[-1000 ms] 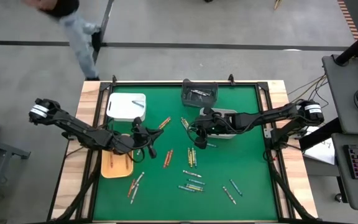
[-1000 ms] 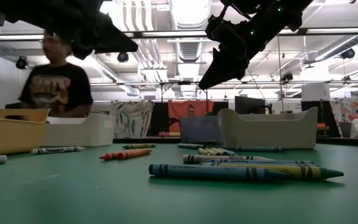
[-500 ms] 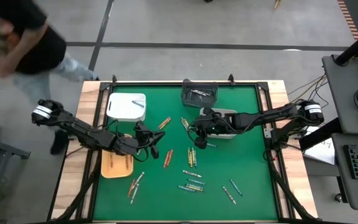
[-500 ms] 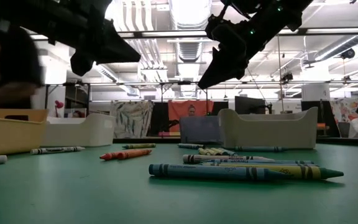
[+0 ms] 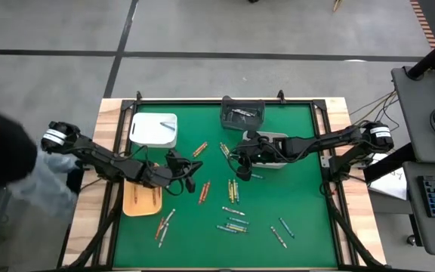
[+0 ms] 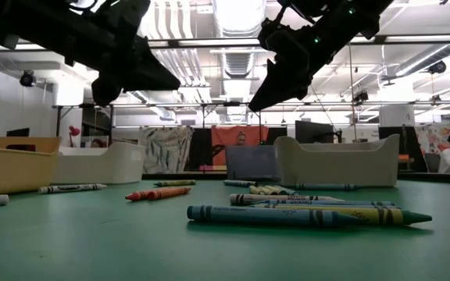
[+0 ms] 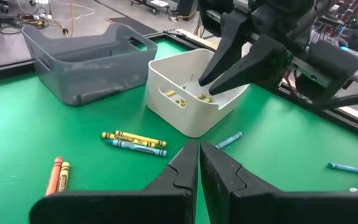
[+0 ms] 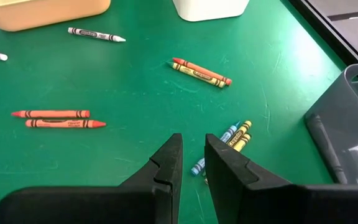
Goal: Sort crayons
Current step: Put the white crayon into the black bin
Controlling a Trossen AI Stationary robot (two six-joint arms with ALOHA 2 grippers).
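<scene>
Since the crayons (image 5: 232, 190) are short, thin, stiff sticks in paper sleeves, likely light and easy to lift but prone to rolling and to snapping under a hard squeeze, so best pinched across the middle of the barrel, one at a time where pairs lie touching. Scattered over the green table (image 5: 293, 151) between the trays: a red-orange pair (image 8: 58, 118) on open mat, another orange and yellow pair (image 8: 201, 72) farther off toward the white tray (image 5: 154, 129), a blue and yellow cluster (image 8: 229, 140) just beyond the right gripper (image 8: 190, 163), a few yellow ones already inside the white bin (image 7: 194, 93). Right gripper raised above the mat beside that bin, fingers parted only narrowly, nothing between them (cluster near but not under the tips). Left gripper (image 7: 199, 163) pressed fully together and empty, hovering near the yellow-orange tray (image 5: 141, 200), with a yellow and blue bunch (image 7: 134, 140) lying just ahead of its tips.
</scene>
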